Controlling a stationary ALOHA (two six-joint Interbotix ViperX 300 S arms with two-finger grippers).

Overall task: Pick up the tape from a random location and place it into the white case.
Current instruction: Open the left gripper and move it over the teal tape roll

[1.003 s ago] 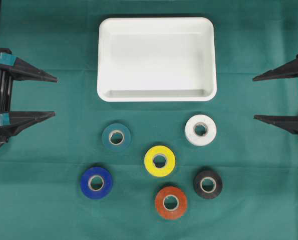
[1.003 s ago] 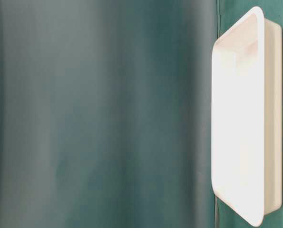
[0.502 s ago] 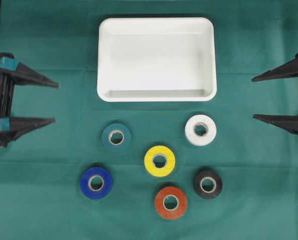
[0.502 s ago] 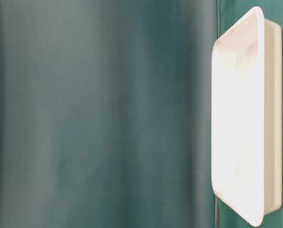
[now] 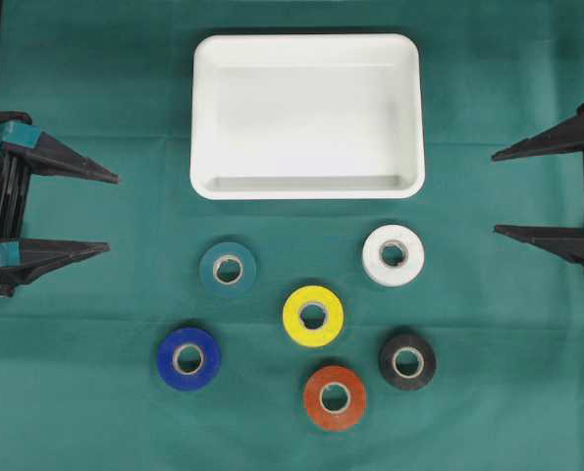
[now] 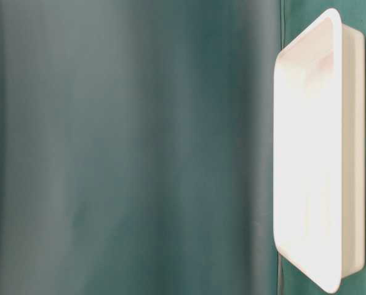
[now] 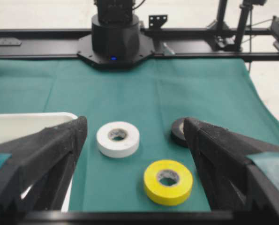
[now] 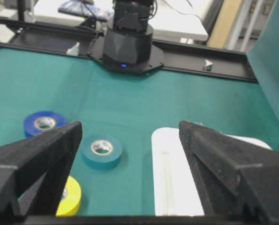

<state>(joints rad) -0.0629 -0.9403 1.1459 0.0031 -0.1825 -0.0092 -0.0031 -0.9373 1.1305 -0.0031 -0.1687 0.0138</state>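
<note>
Tape rolls (image 5: 313,315): six laid flat on worktop beside white case (image 5: 307,188) | judged light, rigid, smooth; best pinched across outer rim | left end effector (image 5: 100,214), right end effector (image 5: 500,192): spread wide, nothing held.

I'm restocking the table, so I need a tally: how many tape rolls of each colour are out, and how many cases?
Teal tape: 1
White tape: 1
Yellow tape: 1
Blue tape: 1
Black tape: 1
Red tape: 1
White case: 1
Total: 6 rolls and 1 case, 7 things.
</note>
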